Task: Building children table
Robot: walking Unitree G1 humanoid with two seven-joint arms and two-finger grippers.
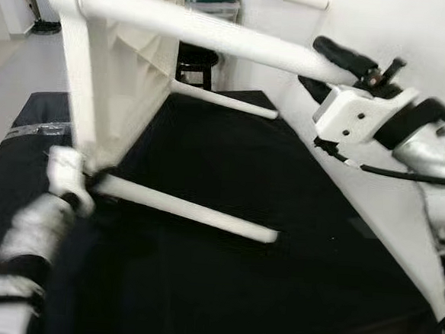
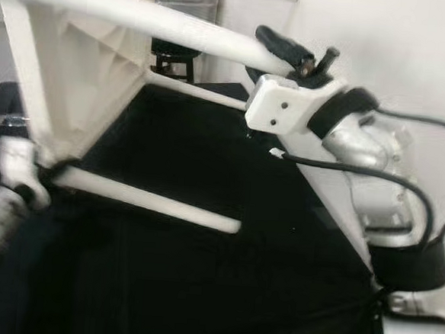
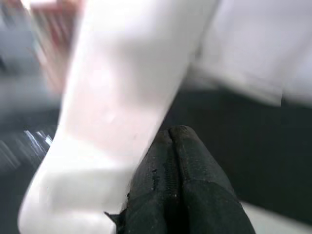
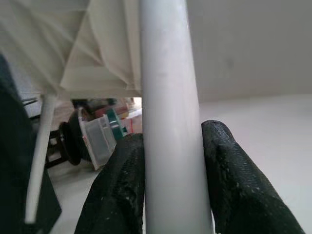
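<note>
A: What's the surface, and what room is around it?

B: A black cloth-covered work surface (image 1: pixel 221 289) spreads across the lower half of the head views. A plain white wall (image 1: pixel 415 35) rises at two o'clock, pale grey floor (image 1: pixel 15 68) shows at ten o'clock, and a round dark stool (image 1: pixel 196 58) stands at twelve o'clock with a clear plastic storage box with a green lid (image 1: pixel 213 0) behind it.

A: And the table itself?

B: The white plastic children's table (image 1: pixel 130 69) lies tipped on its side at eleven o'clock, its ribbed underside facing the robot. Smooth round white tubular legs jut out of it: an upper leg (image 1: pixel 216 33) runs across towards two o'clock, a lower leg (image 1: pixel 189 209) reaches over the cloth towards the centre, and a far leg (image 1: pixel 223 100) sits behind. The left part of the picture is blurred.

A: What are the grippers doing?

B: The right gripper (image 4: pixel 170 180) clamps the upper leg near its free end at two o'clock, one textured black finger (image 4: pixel 122 190) pressed against each side of the tube. The left gripper (image 3: pixel 170 165) is at eight o'clock, by the table's lower corner where the lower leg meets it; its black fingertips lie pressed together, touching a white part of the table whose exact shape is too blurred to make out.
</note>
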